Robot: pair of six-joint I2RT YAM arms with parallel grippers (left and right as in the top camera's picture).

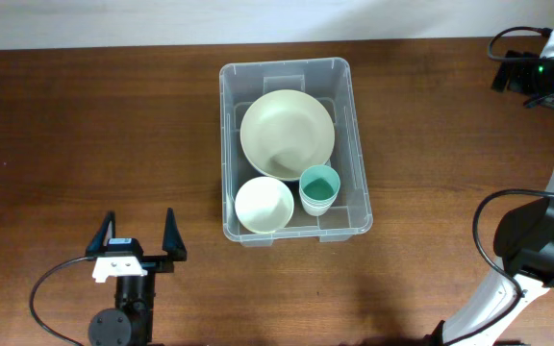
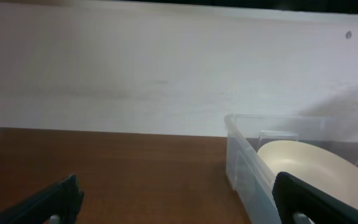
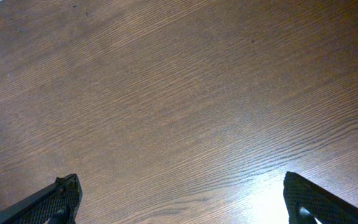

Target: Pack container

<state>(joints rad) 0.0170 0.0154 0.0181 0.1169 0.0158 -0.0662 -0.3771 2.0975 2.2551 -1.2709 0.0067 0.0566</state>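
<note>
The clear plastic container, rectangular with a rounded rim and notched corners, sits mid-table on the dark wood-grain table. Inside are a wide, smooth cream bowl, a smaller white bowl and a teal cup, the two small ones side by side. The left gripper has its black fingers spread apart, holding nothing. The right gripper likewise gapes wide over bare wood.
</note>
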